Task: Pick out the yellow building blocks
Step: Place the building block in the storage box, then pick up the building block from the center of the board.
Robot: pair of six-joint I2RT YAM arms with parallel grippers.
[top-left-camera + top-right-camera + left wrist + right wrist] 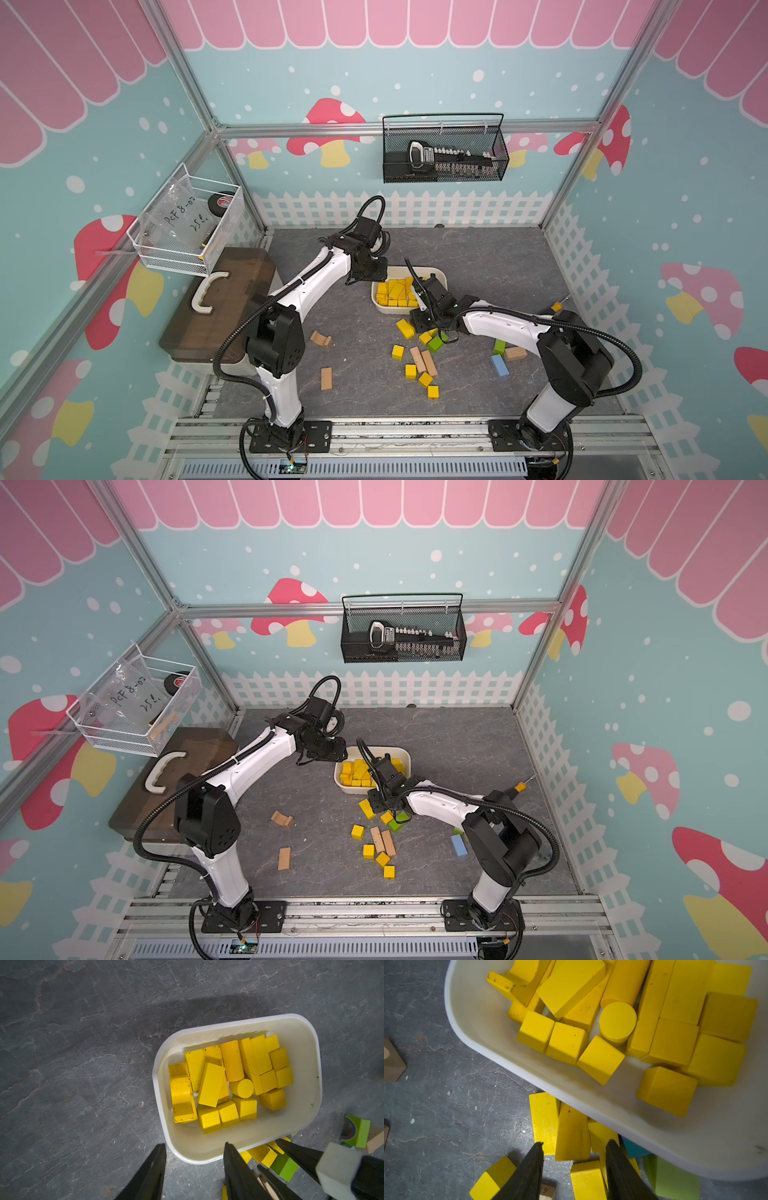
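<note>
Your left pincer (195, 1145) is hovering over the far-left corner of the white tub (434, 271), pointing down. Its jaws are standing part open and gripping nothing. Only the tub rim and bare table (498, 266) are showing between them.

Your right pincer (575, 1142) is hanging low at the tub's near edge. Its jaws are also standing part open. Two yellow bars (572, 1132) are lying side by side on the table there, touching each other and running up against the tub's near wall. One bar is showing in the gap between the jaws with clearance on both sides, so the pincer is holding nothing.

Most of the yellow building blocks (209, 1084) are already sitting in the tub, piled loosely: cubes, bars, two cylinders (242, 1088) and an arch piece (181, 1099).

More are lying out on the table on the near side of the tub, showing in both top views. A yellow cube (424, 337) is sitting just beside a green cube (435, 344), close under the right pincer. Four more yellow cubes (410, 370) are lying scattered around two tan bars (424, 361) that are resting side by side.

Further left, a tan arch (321, 339) and a tan block (326, 378) are lying well apart from the rest. To the right, beside the right arm, a blue block (500, 365), a green block (499, 347) and a tan piece (515, 353) are sitting close together.
</note>
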